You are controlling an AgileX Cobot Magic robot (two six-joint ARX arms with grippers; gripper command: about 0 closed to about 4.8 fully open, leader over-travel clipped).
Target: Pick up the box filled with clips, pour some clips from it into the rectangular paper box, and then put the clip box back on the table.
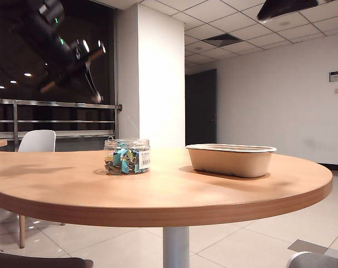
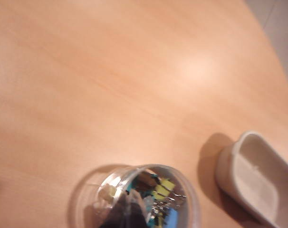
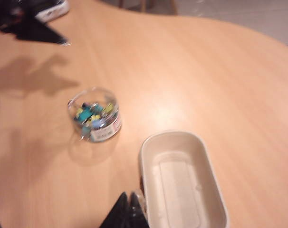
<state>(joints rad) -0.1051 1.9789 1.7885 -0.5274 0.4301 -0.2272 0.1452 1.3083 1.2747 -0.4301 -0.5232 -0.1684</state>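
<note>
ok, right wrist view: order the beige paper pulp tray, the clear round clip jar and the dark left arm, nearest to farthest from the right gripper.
1. Beige paper pulp tray, right beside the shut right gripper.
2. Clear round clip jar, mid-table.
3. Dark left arm, at the far table edge.

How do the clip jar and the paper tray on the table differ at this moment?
The clip jar is clear, round and squat; the paper tray is beige, opaque, oblong and wider. The jar holds coloured clips; the tray is empty. The jar carries a white barcode label; the tray is plain. Both stand upright, open-topped and apart on the table, untouched by either pincer.
</note>
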